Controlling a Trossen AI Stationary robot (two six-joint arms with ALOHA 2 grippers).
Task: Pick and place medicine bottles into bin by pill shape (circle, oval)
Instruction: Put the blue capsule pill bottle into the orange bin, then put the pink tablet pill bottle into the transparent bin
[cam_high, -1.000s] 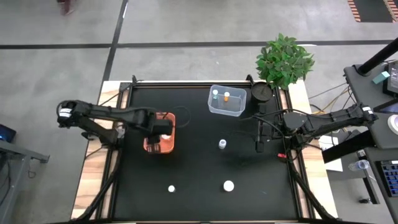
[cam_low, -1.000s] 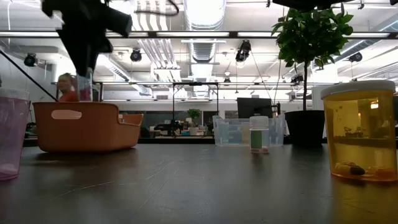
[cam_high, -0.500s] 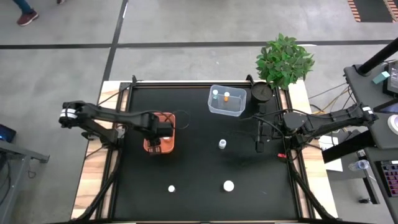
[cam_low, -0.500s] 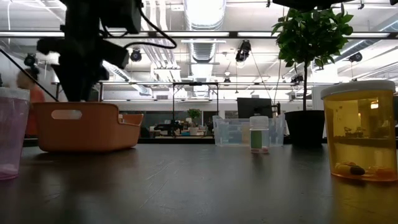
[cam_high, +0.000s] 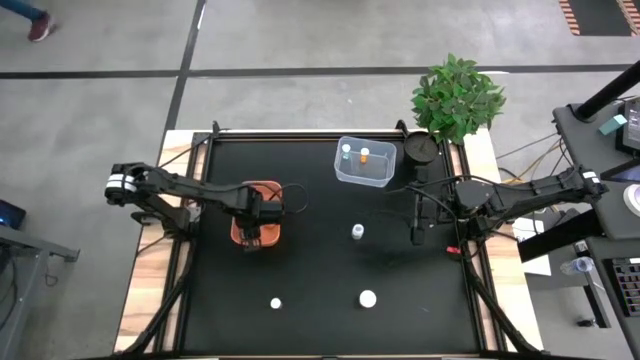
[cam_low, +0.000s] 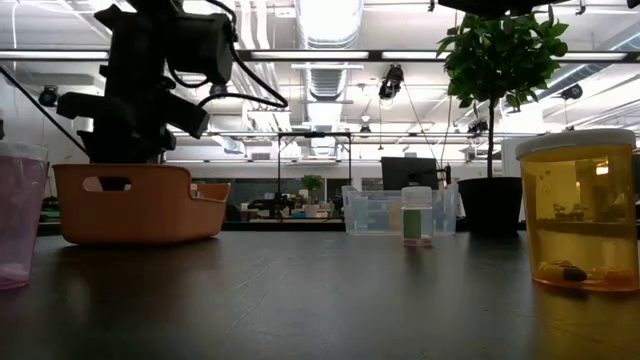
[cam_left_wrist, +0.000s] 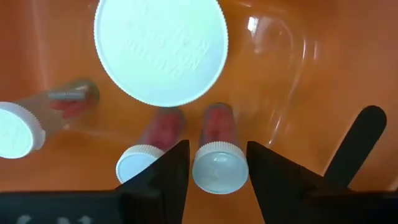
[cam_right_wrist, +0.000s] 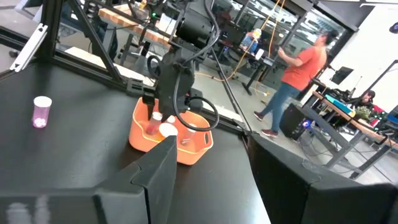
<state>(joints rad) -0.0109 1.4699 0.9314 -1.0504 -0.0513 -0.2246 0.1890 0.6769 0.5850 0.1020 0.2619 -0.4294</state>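
Note:
My left gripper (cam_high: 258, 222) points down inside the orange bin (cam_high: 238, 228), open. A small clear-capped medicine bottle (cam_left_wrist: 216, 127) stands between its fingers (cam_left_wrist: 177, 171). Beside it in the bin lie two white-capped bottles (cam_left_wrist: 146, 155) (cam_left_wrist: 15, 127) and a wide white cap (cam_left_wrist: 160, 46). The low view hides the fingertips behind the bin wall (cam_low: 140, 205). My right gripper (cam_high: 416, 222) hangs level at the table's right, open, with nothing between its fingers (cam_right_wrist: 165, 155). Loose bottles stand on the black table (cam_high: 357, 232) (cam_high: 276, 302) (cam_high: 368, 298). My left gripper comes from above, with one finger on each side of the bottle's cap (cam_left_wrist: 217, 168). A thin gap shows at one finger (cam_left_wrist: 180, 168). I cannot tell whether the other finger (cam_left_wrist: 258, 165) touches the cap. The bottle stands upright in the bin.
A clear bin (cam_high: 365, 175) holding two bottles stands at the far middle. A potted plant (cam_high: 455, 95) sits at the far right corner. An amber bottle (cam_low: 580, 210) and a pinkish one (cam_low: 18, 215) stand close to the low camera. People move in the room behind.
My left gripper has gone straight down from above the orange bin into it, taking the small bottle below the rim. My right gripper has kept still.

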